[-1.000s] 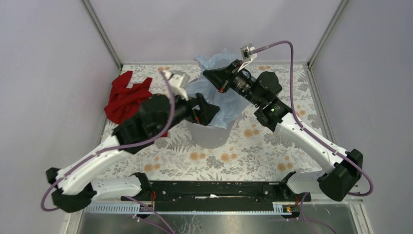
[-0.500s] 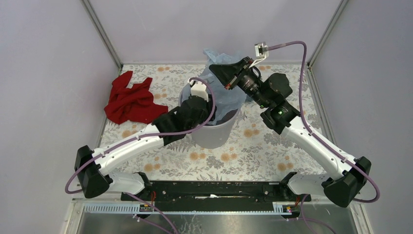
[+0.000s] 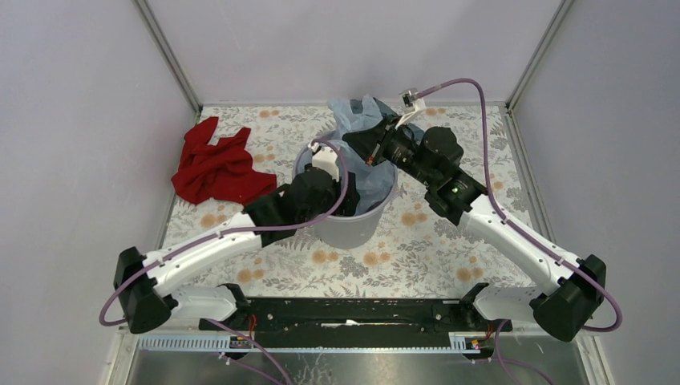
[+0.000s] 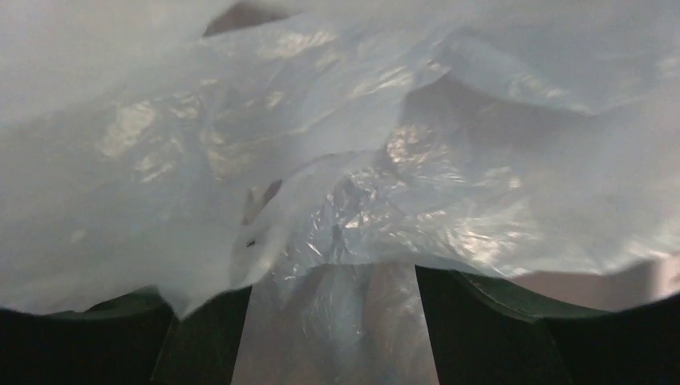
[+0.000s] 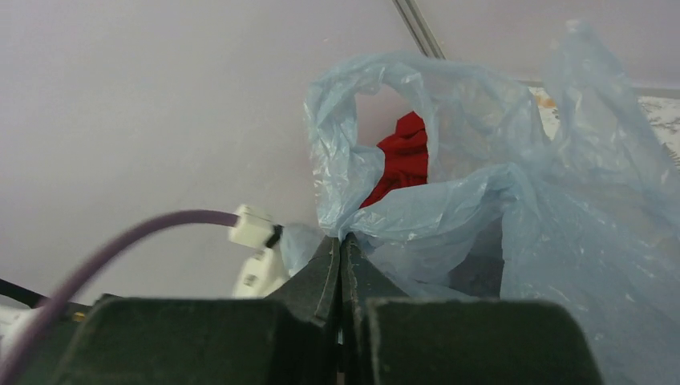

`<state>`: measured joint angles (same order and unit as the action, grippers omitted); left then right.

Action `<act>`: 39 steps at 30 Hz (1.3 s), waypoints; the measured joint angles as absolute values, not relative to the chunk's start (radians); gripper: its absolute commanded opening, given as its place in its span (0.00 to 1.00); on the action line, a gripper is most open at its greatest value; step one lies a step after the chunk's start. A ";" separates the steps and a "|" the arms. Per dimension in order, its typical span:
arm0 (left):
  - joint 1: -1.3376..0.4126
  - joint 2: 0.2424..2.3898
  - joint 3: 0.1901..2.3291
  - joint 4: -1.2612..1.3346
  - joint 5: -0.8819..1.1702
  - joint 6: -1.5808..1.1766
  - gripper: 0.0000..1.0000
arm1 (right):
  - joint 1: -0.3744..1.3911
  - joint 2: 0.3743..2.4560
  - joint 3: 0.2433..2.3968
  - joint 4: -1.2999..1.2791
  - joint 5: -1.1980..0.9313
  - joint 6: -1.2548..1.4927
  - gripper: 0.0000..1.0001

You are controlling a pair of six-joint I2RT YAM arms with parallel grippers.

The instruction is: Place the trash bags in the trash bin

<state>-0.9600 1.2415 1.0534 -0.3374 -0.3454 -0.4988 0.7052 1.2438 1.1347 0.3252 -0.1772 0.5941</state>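
The pale blue trash bag (image 3: pixel 358 119) hangs partly in the round grey trash bin (image 3: pixel 353 228), with its top bunched above the far rim. My right gripper (image 3: pixel 358 143) is shut on a fold of the bag (image 5: pixel 449 200) over the bin's far side; in the right wrist view its jaws (image 5: pixel 341 242) are pressed together on the plastic. My left gripper (image 4: pixel 333 277) reaches down into the bin. It is open, with crinkled bag film (image 4: pixel 337 160) draped across and between its fingers (image 4: pixel 481 329). In the top view its fingertips are hidden inside the bin.
A red cloth (image 3: pixel 215 164) lies on the floral table left of the bin, and also shows through the bag's loop in the right wrist view (image 5: pixel 405 156). Grey walls close the back and sides. The left arm's purple cable (image 3: pixel 346 172) loops over the bin.
My left gripper has moved from above the bin down into its mouth. My right gripper rose with the bag, then came down and left toward the bin.
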 measured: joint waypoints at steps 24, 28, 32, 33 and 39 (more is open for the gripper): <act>-0.939 1.085 1.629 -0.551 -0.244 -0.698 0.83 | 0.705 1.235 1.264 0.062 -0.518 0.444 0.02; -0.937 1.156 1.617 -0.566 -0.261 -0.720 0.74 | 0.705 1.231 1.251 0.067 -0.564 0.444 0.04; -0.937 1.167 1.525 -0.601 -0.307 -0.720 0.84 | 0.705 1.220 1.232 0.056 -0.575 0.435 0.04; -0.937 1.160 1.508 -0.606 -0.321 -0.720 0.87 | 0.705 1.216 1.224 0.056 -0.578 0.433 0.04; -0.936 1.120 1.470 -0.638 -0.393 -0.734 0.90 | 0.705 1.206 1.198 0.061 -0.596 0.429 0.04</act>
<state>-0.9363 1.1202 1.4704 -0.6380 -0.3927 -0.7341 0.7052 1.2057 1.1984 0.0608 -0.5961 0.4290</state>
